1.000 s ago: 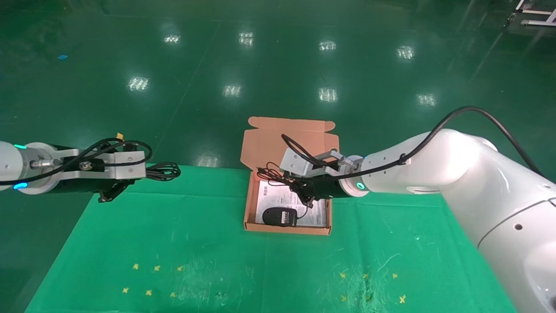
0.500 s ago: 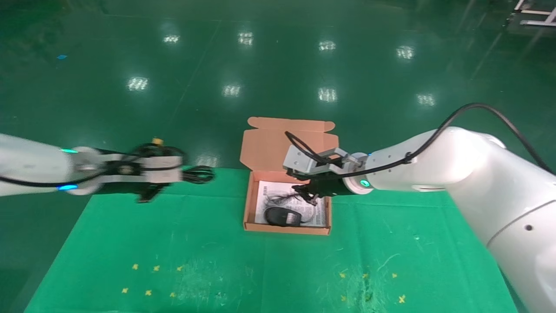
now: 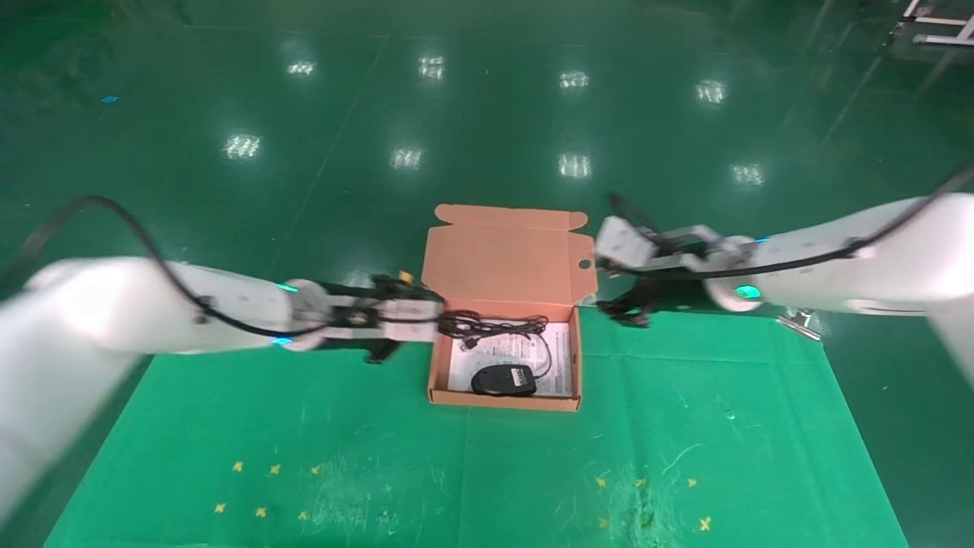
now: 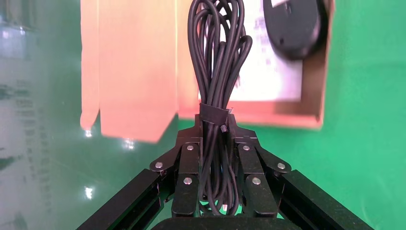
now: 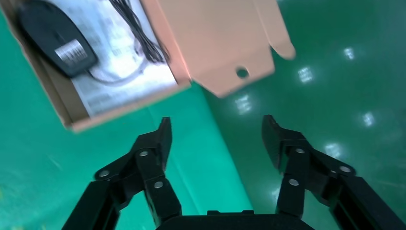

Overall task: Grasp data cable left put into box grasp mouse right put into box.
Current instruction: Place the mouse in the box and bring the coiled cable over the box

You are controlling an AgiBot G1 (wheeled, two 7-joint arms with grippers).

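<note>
Cable loops are hanging forward out of the left pincer (image 4: 213,165), which is clamping the data cable (image 4: 216,72) just behind its black tie band, with the looped end reaching over the left wall of the box (image 3: 435,358) at the counter's far edge. Inside the box, the mouse (image 3: 503,378) is lying near the front wall on the white leaflet (image 3: 559,365), its thin cord trailing toward the back. The right pincer (image 5: 215,139) is hovering with its jaws spread wide and holding nothing, out past the box's right wall, beside the raised lid (image 3: 502,255).

Judging by its looks, the bundle is seeming light and floppy, so the free loops are likely sagging and swaying; gripping near the tie band is looking sensible, since that is where the strands are held together and stiffest. Snagging the mouse cord while lowering is seeming the main risk.
</note>
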